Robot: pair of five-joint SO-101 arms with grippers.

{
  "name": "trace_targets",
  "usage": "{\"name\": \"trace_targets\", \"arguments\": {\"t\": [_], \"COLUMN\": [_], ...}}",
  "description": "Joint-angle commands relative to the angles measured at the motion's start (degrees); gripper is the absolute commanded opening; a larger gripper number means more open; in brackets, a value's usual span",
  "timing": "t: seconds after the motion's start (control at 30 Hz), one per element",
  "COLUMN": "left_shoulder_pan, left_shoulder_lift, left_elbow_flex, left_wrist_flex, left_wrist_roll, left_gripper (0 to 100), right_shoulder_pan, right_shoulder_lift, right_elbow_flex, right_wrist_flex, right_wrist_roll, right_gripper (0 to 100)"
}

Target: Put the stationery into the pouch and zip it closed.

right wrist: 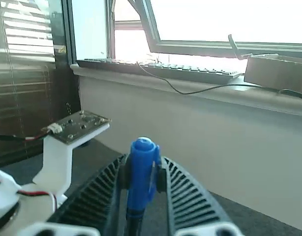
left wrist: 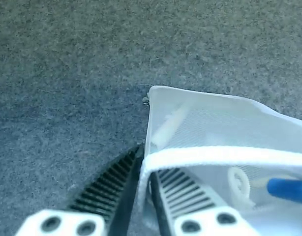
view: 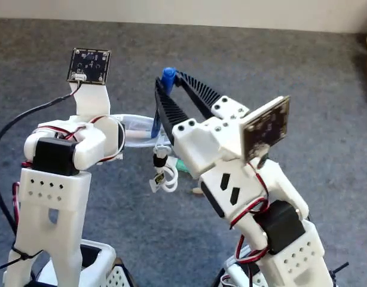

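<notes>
In the high view, a blue pen (view: pixel 168 76) is being grasped near its top by the clenched jaws of the right gripper (view: pixel 170 82), raised above the grey table (view: pixel 291 66). The white mesh pouch (view: pixel 134 127) is being held up between the two arms, just beside the pen's lower part.

In the left wrist view, the pouch (left wrist: pixel 210 123) is being pinched at its rim by the left gripper (left wrist: pixel 145 160), with one finger outside the mesh and one behind it. The pen (left wrist: pixel 288 190) is being shown at the pouch's mouth; whether it is inside cannot be told.

In the right wrist view, the pen (right wrist: pixel 142 169) is being clamped upright by the right gripper (right wrist: pixel 141 164), with a window (right wrist: pixel 225 19) behind.
</notes>
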Motion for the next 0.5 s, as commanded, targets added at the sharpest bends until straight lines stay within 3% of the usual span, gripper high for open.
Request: {"name": "trace_targets", "arguments": {"t": [0.0,0.23,0.47], "left_shoulder_pan": [-0.8,-1.0,-4.4], "left_shoulder_lift": [1.3,1.3,1.3], "left_elbow_flex": [-1.9,-1.8,-1.6], "left_wrist_flex": [-0.9,-0.8,-0.8], "left_wrist_roll": [0.6,0.5,0.5], "left_gripper": [1,1,1], "right_shoulder_pan": [-1.6,-7.6,-8.6], "right_shoulder_lift": [-0.7,-1.0,-1.0], "right_elbow_flex": [1.0,7.3,12.3], "right_wrist_flex": [-1.7,-1.7,-1.7], "right_wrist_roll": [6.0,15.7,17.1], "right_gripper": [0.4,0.4,0.4]}}
